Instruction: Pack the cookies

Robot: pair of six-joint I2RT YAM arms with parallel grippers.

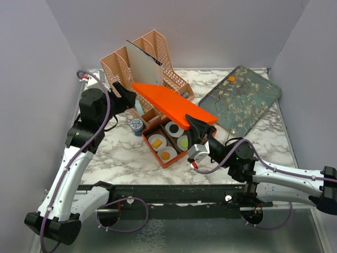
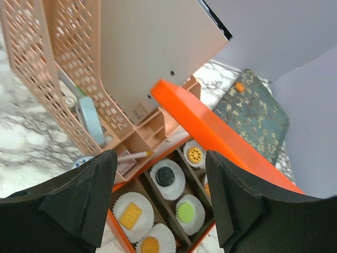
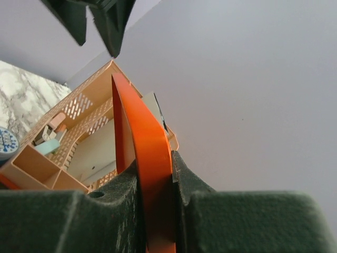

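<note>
An open orange box (image 1: 153,151) holds cookies in white paper cups: a yellow square (image 1: 156,141), an orange round (image 1: 166,155), a black round (image 1: 173,127) and a green round (image 1: 184,141). The left wrist view shows them too: the square (image 2: 130,213), black (image 2: 165,176), green (image 2: 185,212) and a spoked orange round (image 2: 195,154). My right gripper (image 1: 199,126) is shut on the edge of the orange lid (image 1: 174,103), holding it tilted above the box; the right wrist view shows the lid (image 3: 150,153) pinched. My left gripper (image 1: 124,95) is open and empty, above and behind the box. One orange cookie (image 1: 231,78) lies on the floral board.
A peach mesh file rack (image 1: 118,66) with a white panel (image 1: 143,66) stands behind the box. A blue-and-white tin (image 1: 136,125) sits left of the box. A dark floral board (image 1: 239,100) lies at the back right.
</note>
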